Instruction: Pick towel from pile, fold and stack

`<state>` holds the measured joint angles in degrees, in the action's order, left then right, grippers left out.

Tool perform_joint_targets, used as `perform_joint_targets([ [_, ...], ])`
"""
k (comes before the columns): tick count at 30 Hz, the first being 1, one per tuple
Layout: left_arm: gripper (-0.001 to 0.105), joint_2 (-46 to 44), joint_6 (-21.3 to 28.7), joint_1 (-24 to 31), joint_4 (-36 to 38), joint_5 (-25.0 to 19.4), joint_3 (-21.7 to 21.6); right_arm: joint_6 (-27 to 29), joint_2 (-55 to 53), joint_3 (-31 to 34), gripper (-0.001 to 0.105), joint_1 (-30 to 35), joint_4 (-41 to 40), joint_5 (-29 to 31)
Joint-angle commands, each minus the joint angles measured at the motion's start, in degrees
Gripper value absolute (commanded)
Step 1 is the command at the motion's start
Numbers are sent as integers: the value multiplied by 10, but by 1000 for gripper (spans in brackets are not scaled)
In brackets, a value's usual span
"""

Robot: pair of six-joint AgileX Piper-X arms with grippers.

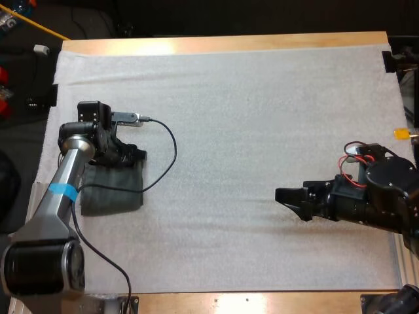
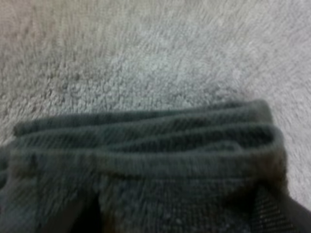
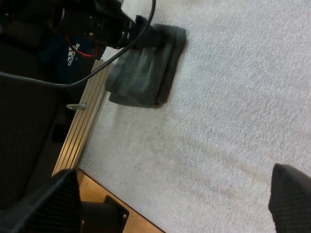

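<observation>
Folded dark grey-green towel (image 1: 112, 190) lies flat on the white mat (image 1: 249, 118) close to the desk's (image 1: 229, 43) left edge, about midway between its far and near sides, with the left claw (image 1: 131, 156) down at the towel's far edge. The left wrist view looks along several stacked layers with their folds roughly aligned; that claw is open and has let go of the cloth. The right claw (image 1: 291, 201) hovers well apart over the bare mat toward the desk's right edge, its jaws spread and holding nothing. The step appears to be setting down the folded towel. Done well, it would call for releasing without dragging the top layers, lifting straight up, and leaving the edges square so a further towel could sit on top. The main risk is the cloth snagging and unfolding. The fleecy mat covers nearly the whole desk, with wood showing along the far and near edges, a ribbed metal rail (image 3: 82, 131) running by the left edge, and dark floor beyond.
</observation>
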<state>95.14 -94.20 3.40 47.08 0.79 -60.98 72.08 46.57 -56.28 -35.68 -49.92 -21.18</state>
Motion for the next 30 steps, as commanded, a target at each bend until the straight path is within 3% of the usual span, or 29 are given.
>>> perform_joint_targets([
  [1, 62, 9, -7, -1, -6, 2, -3, 0, -5, -2, 77, 0, 4, 4],
  [9, 62, 42, -5, -1, -8, 20, -3, -2, -5, -2, 77, 0, 4, 8],
  [15, 62, 24, -3, -1, 31, 25, -40, -2, -5, -2, 77, 0, 4, 21],
  [24, 62, -99, -4, -1, 59, 25, -68, 1, -5, -2, 77, 0, 4, 21],
  [30, 62, -181, -4, -4, 108, 25, -68, 20, -5, -2, 77, 1, 4, 85],
])
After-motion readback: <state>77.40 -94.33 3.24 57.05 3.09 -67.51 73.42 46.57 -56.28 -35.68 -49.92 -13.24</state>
